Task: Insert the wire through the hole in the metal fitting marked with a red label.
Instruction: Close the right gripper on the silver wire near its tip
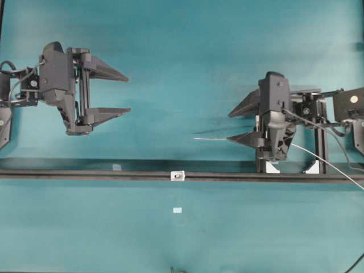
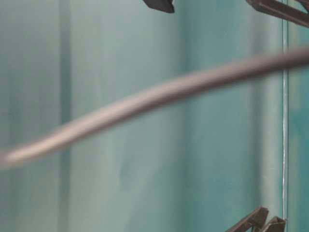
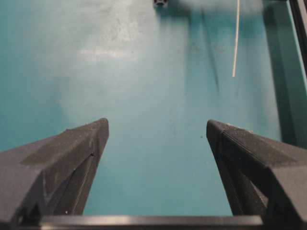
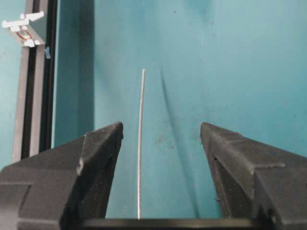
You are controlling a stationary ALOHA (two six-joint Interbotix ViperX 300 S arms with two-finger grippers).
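Observation:
The metal fitting [image 1: 178, 176] is a tiny whitish block on the black rail [image 1: 85, 175], with the hole [image 1: 178, 177] as a dark spot at its centre. In the right wrist view the fitting [image 4: 21, 29] sits top left and shows a reddish ring. The wire [image 1: 210, 138] is thin and silvery. It runs between the fingers of my open right gripper [image 1: 228, 127], touching neither. In the right wrist view the wire [image 4: 141, 134] lies nearer the left finger of that gripper [image 4: 160, 128]. My left gripper [image 1: 128, 94] is wide open and empty, as the left wrist view [image 3: 157, 125] confirms, with the wire's tip [image 3: 235, 48] far ahead.
Two pale-blue tape squares [image 1: 117, 166] [image 1: 177, 210] lie near the rail. White brackets [image 1: 273, 166] [image 1: 311, 168] stand under the right arm. The wire's tail [image 1: 335, 169] trails off to the right edge. A blurred grey strand [image 2: 154, 96] crosses the table-level view.

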